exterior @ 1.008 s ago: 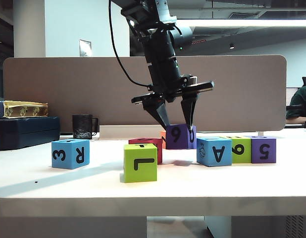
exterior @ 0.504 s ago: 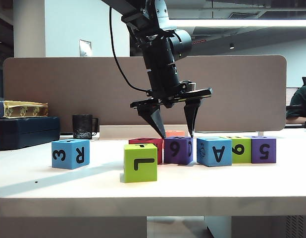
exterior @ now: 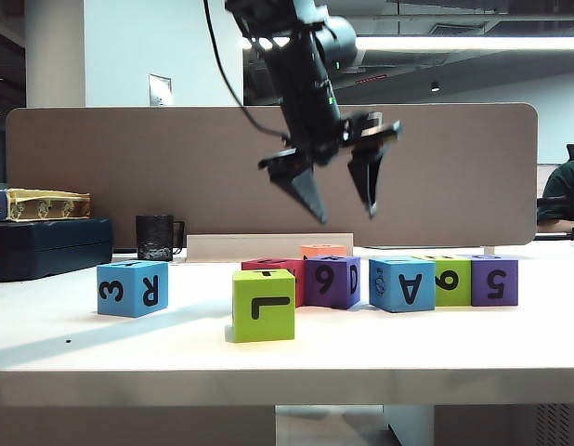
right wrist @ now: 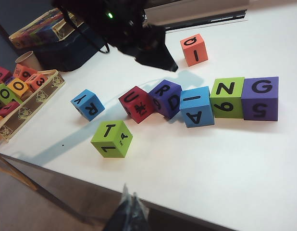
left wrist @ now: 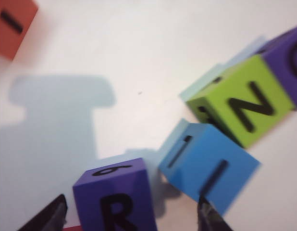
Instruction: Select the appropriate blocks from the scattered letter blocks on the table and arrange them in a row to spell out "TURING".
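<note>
On the table [exterior: 380, 358], letter blocks form a row: magenta U [right wrist: 138, 104], purple R [right wrist: 165, 98], blue I [right wrist: 197, 106], lime green N [right wrist: 228, 97] and purple G [right wrist: 260, 98]. A lime green T block [right wrist: 111, 138] lies apart in front, also in the exterior view [exterior: 264, 305]. My left gripper [exterior: 345, 216] hangs open well above the purple block [exterior: 332, 282] and holds nothing. In the left wrist view its dark fingertips [left wrist: 55, 214] flank the purple R block [left wrist: 117, 197] from above. My right gripper [right wrist: 129, 211] is shut, off the table's front edge.
A blue block [exterior: 132, 288] sits at the left and an orange block [right wrist: 194, 49] behind the row. A tray of spare blocks [right wrist: 23, 91], a black mug [exterior: 157, 237] and a dark case [exterior: 50, 246] line the left side. The divider panel [exterior: 129, 167] closes the back.
My left gripper set the purple block down between the magenta and blue blocks, opened, and rose clear of it. The right arm has stayed still.
</note>
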`<move>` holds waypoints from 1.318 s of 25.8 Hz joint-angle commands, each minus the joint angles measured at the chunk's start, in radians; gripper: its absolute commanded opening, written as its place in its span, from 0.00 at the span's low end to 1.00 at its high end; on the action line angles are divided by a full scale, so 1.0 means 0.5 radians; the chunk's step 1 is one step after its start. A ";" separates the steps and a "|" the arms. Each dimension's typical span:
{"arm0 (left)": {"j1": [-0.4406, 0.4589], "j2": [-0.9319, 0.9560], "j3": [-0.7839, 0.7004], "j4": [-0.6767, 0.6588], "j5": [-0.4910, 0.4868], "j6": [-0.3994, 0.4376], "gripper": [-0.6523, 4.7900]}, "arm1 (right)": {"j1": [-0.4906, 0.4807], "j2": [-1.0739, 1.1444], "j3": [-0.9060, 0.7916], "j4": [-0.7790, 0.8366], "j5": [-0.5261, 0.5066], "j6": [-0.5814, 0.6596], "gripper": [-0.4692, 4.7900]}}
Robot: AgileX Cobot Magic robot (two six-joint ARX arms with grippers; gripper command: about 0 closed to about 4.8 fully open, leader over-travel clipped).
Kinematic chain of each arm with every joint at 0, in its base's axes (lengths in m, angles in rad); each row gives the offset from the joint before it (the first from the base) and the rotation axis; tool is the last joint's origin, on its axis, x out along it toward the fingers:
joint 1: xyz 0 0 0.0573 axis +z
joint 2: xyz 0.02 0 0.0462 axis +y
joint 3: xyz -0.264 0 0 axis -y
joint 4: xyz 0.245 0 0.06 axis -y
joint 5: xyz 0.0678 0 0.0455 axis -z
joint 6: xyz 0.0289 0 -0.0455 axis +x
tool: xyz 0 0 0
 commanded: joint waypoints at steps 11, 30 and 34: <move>-0.111 0.048 0.035 -0.103 0.320 1.073 0.75 | -0.001 0.004 0.011 0.039 0.002 -0.005 0.09; -0.131 0.201 0.030 0.031 0.366 1.116 0.75 | -0.001 0.004 0.011 0.025 0.002 -0.005 0.09; -0.137 0.233 0.030 0.041 0.358 1.115 0.75 | -0.001 0.003 0.011 0.026 0.002 -0.005 0.09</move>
